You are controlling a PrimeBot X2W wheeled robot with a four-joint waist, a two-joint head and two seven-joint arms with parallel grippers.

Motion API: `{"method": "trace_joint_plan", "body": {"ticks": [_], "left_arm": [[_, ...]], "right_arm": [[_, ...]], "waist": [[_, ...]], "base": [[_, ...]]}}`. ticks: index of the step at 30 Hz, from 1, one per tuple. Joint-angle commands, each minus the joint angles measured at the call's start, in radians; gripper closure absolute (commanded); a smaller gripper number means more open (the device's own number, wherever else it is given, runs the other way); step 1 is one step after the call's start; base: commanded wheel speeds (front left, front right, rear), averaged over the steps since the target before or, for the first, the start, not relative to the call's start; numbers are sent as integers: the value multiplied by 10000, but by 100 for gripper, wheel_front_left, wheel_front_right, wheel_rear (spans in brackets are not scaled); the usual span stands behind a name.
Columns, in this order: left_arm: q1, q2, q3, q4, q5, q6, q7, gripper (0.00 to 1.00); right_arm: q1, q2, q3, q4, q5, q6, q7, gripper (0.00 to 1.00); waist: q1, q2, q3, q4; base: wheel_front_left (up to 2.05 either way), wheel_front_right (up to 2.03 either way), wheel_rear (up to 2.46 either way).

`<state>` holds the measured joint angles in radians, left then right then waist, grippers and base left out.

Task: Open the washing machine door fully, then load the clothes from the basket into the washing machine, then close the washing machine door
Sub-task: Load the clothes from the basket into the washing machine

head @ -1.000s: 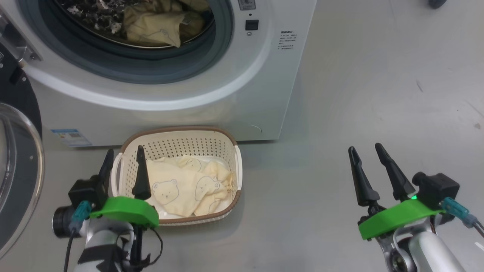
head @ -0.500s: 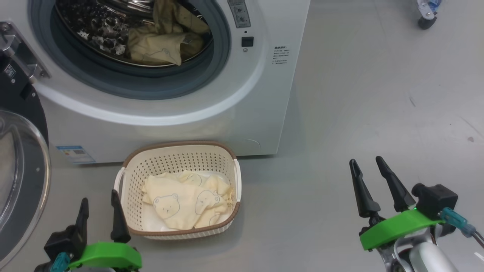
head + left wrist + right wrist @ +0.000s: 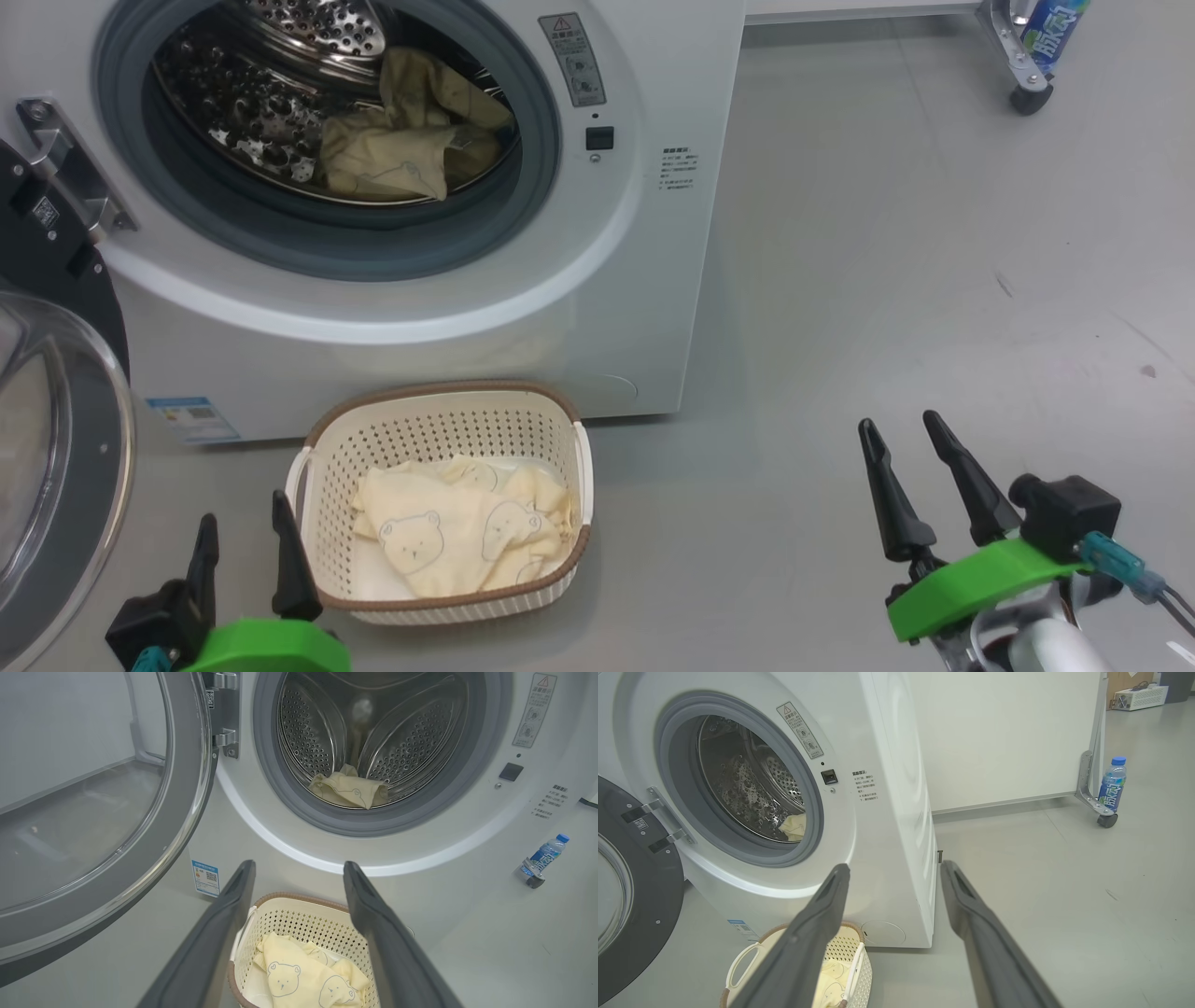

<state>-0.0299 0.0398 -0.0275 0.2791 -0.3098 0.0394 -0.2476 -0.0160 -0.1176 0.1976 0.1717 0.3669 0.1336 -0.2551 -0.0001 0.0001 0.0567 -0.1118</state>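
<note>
Just ahead of the left hand (image 3: 243, 506), a little to its inner side, sits the basket (image 3: 439, 390) on the floor (image 3: 840, 280). Its near corner is close beside the inner finger, not touching.

Hand itself: fingers spread as wide as they go, nothing between them. Held low, pointing forward at the washing machine (image 3: 653, 280).

In the left wrist view the clothes (image 3: 457, 541) lie below and between the two finger lines, so a dip forward and down should meet them. They are a crumpled cream heap on the basket bottom, spread along its long side, which runs parallel to the machine front. How many pieces, cannot tell.

Beyond the basket and higher, the drum (image 3: 280, 121) stands open, with one cream garment (image 3: 401, 154) already inside. On the hand's outer side the door (image 3: 56, 448) is swung wide, out of the path.

Right hand (image 3: 898, 420): likewise wide open and empty, well apart from the basket over bare floor. Left is plainly nearer; likely its pick.
</note>
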Motion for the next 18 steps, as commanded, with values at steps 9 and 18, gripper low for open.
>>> {"method": "trace_joint_plan", "body": {"ticks": [9,18], "left_arm": [[-33,105,346,-388,-95,59,-141,0],[196,105,346,-350,-76,-67,-141,0]], "right_arm": [[-97,-140,231,-247,-75,-29,-67,0],[38,-186,317,-264,-85,-29,-67,0]], "waist": [[1,-1,-355,-15],[1,-1,-548,-61]], "base": [[0,0,0],[0,0,0]]}}
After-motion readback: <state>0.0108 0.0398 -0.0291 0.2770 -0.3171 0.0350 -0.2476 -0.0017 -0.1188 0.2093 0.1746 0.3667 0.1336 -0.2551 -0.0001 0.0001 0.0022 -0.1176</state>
